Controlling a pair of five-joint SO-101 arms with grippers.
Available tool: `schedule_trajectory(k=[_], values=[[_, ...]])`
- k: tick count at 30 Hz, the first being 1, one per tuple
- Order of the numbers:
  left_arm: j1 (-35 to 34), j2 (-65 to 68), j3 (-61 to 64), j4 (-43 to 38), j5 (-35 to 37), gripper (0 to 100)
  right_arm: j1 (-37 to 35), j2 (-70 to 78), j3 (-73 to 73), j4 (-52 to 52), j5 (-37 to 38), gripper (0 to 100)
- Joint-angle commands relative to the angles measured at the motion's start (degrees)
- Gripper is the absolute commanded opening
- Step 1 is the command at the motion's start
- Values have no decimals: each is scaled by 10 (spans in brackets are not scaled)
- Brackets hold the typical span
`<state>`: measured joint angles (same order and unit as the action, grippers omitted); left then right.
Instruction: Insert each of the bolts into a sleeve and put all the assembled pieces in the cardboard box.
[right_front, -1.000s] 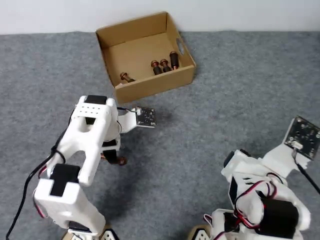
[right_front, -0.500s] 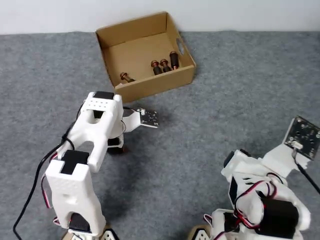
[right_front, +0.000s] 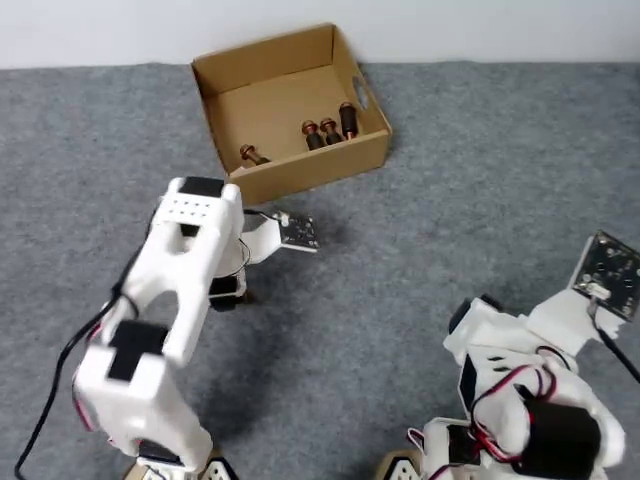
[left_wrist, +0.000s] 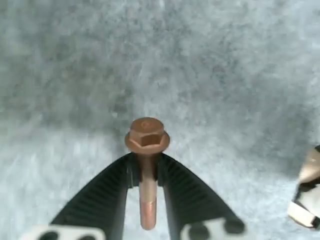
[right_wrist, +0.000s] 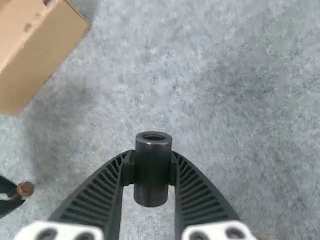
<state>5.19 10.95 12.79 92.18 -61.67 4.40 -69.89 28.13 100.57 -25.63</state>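
Left tool (left_wrist: 146, 160) is clamping the bolt (left_wrist: 147, 140) by its shank — stiff, smooth, probably slippery. Right tool (right_wrist: 152, 162) is pinching the sleeve (right_wrist: 153, 145) mid-body — likely rigid, dense. Box (right_front: 300, 178) is sitting at 11 o'clock.

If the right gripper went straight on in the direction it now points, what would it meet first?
Probably only the grey carpet: the sleeve in the right gripper would touch it first. The cardboard box lies aside. Depth is unclear.

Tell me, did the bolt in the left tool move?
Yes. The bolt, pinched in the left tool, has shifted a little upward; the cardboard box has stayed put on the grey table.
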Motion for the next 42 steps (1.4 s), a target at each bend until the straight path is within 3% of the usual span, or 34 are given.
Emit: schedule_trajectory(k=[1, 8, 12, 15, 18, 23, 28, 34, 42], values=[[-1, -163, 44, 18, 39, 6, 0, -2, -39, 20, 7, 8], [-3, -425, 146, 18, 274, 6, 0, -20, -41, 20, 44, 8], [0, -545, 171, -4, 291, 6, 0, -55, -40, 19, 82, 8], [-6, -622, 188, -60, 353, 5, 0, -63, -36, 14, 101, 8], [-5, -687, 207, -101, 475, 5, -13, -64, -8, 11, 105, 8], [-2, -765, 218, -142, 706, 5, -93, -86, 23, -45, 82, 8], [0, -822, 218, -203, 775, 5, -201, -95, 45, -119, 60, 8], [4, -898, 229, -258, 819, 5, -280, -112, 113, -196, 65, 8], [149, -1022, 286, -280, 928, 6, -393, -124, 192, -317, 149, 8]])
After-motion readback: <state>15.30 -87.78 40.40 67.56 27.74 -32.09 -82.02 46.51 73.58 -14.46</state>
